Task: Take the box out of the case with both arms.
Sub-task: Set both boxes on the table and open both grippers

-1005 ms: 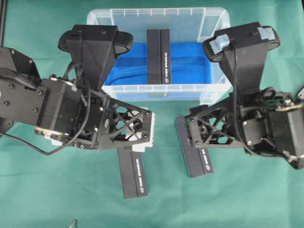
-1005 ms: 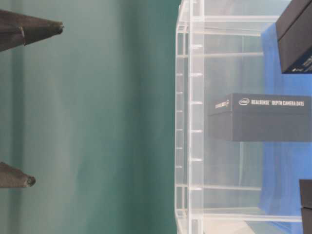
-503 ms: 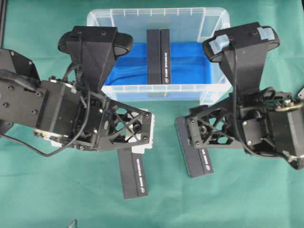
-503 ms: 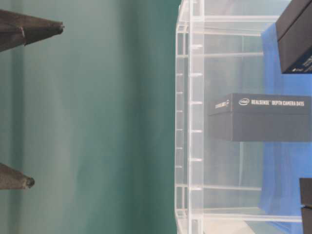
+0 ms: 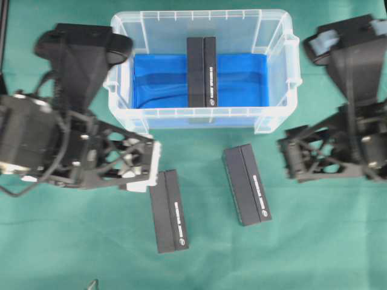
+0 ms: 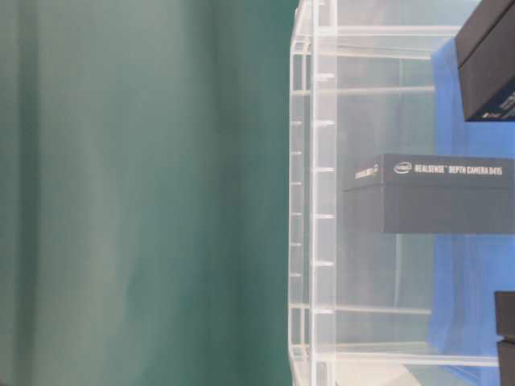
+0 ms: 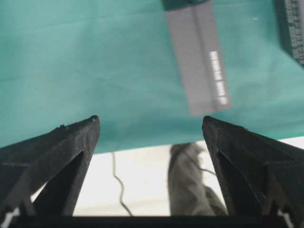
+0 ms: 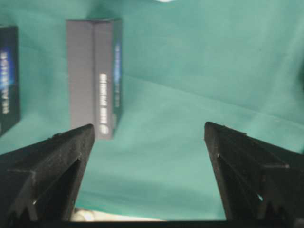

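One box (image 5: 201,71) is left in the case (image 5: 275,115), standing on edge on the blue lining, midway between its left and right walls; it is slim, dark and lettered along one side. Two like boxes (image 5: 169,210) are laid on the cloth near the case, so most of the task appears done. Left gripper (image 7: 151,124) and right gripper (image 8: 149,130) are held wide apart, empty, outside the case.
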{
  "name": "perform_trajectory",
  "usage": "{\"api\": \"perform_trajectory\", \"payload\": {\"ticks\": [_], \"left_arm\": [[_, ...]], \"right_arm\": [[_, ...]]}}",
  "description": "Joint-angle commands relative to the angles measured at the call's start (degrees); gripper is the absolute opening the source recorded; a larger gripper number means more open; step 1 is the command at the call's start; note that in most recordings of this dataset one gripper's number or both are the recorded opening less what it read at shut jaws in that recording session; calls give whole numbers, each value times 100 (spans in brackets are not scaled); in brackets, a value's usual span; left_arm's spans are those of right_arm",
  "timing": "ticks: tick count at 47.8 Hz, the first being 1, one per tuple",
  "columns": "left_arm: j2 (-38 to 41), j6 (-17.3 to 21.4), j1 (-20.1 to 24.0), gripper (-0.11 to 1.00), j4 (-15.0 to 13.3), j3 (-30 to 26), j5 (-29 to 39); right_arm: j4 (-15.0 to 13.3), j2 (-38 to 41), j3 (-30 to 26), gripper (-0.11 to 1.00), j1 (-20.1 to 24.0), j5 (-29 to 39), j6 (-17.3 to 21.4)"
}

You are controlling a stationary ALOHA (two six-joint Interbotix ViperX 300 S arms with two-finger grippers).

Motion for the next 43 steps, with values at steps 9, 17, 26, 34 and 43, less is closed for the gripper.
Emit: {"api": "perform_trajectory", "payload": {"ticks": [9,17,26,34,43], "left_arm": [[-932,-123,-18,85,-9,949,-18],[-1441,-308,-53,85,-18,1591,-88],[-1907,-527,-123,85,-26,2145,-211],[-2083,-606,-132,85,-18,2364,-246],[-2162,-615,-132,85,-18,2426,-237]], "right_arm": [[9,-879,598,91,0,35,26],[9,-1239,923,91,0,88,35],[0,-1468,1213,91,0,176,62],[0,-1468,1354,91,-9,105,62],[-18,-1468,1371,91,-44,62,62]]}}
